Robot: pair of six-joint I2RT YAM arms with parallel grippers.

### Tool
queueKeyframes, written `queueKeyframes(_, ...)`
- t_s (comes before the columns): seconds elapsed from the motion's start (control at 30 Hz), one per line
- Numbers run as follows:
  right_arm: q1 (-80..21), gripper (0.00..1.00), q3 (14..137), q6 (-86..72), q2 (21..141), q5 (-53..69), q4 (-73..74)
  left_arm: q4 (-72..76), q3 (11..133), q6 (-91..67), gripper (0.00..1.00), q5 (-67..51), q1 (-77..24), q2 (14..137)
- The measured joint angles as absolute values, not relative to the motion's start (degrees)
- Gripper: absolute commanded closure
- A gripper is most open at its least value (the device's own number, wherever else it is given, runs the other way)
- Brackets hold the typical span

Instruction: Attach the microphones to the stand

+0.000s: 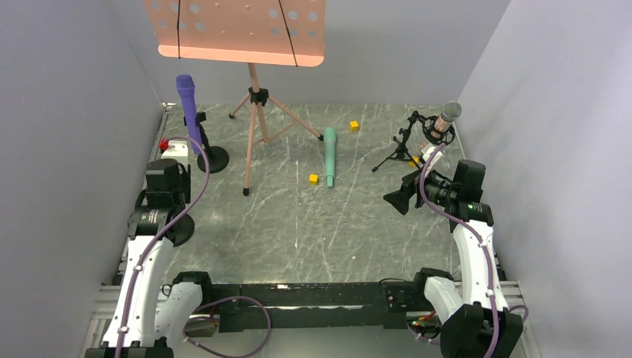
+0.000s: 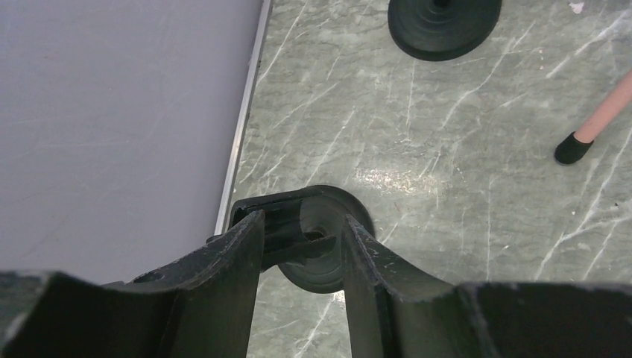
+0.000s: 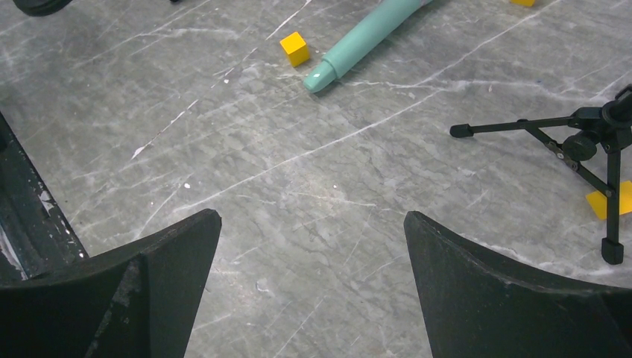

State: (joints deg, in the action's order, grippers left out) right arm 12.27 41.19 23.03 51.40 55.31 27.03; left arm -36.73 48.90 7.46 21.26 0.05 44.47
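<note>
The right pincer (image 3: 311, 216) is seen spread wide over bare marble, with nothing caught between its fingers. Ahead of it and well apart, the teal-green microphone (image 3: 367, 36) is found lying flat on the table (image 3: 298, 171), its near end turned toward the pincer, and a yellow cube (image 3: 295, 48) is parked just beside that end, on the left. Off to the pincer's right the black tripod stand (image 3: 577, 145) is planted, and a second yellow cube (image 3: 604, 203) is tucked by its nearest leg. From above, the glittery brown microphone (image 1: 445, 119) is shown already seated in that tripod's clip, tilted with its silver head uppermost, beyond the right pincer and a little to its right. Over on the other side, the left pincer (image 2: 302, 220) is held narrow, with only a slim gap between the fingers. A black round base (image 2: 317, 265) is framed in that gap, and whether it is touched or gripped cannot be told. Further ahead of the left pincer the round-base stand (image 2: 443, 26) is spotted, and in the overhead view the purple microphone (image 1: 188, 101) is carried upright on it. Ahead and to the right of that pincer, a black-tipped foot of the pink music stand (image 2: 604, 110) is set on the marble.
</note>
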Motion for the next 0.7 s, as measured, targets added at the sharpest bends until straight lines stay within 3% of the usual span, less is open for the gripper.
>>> queueKeyframes(0.27, 12.2, 0.0, 41.2, 23.1, 51.6, 55.3, 27.1, -37.6, 49.3, 6.2, 0.5, 21.0, 1.7, 44.4)
queueKeyframes(0.53, 12.2, 0.0, 41.4, 23.4, 51.9, 55.3, 27.4, -39.7, 49.7, 4.4, 0.37, 21.0, 2.3, 44.1)
queueKeyframes(0.7, 11.9, 0.0, 41.6, 23.6, 52.2, 55.3, 27.5, -42.7, 51.5, 3.6, 0.39, 20.2, 2.8, 46.4)
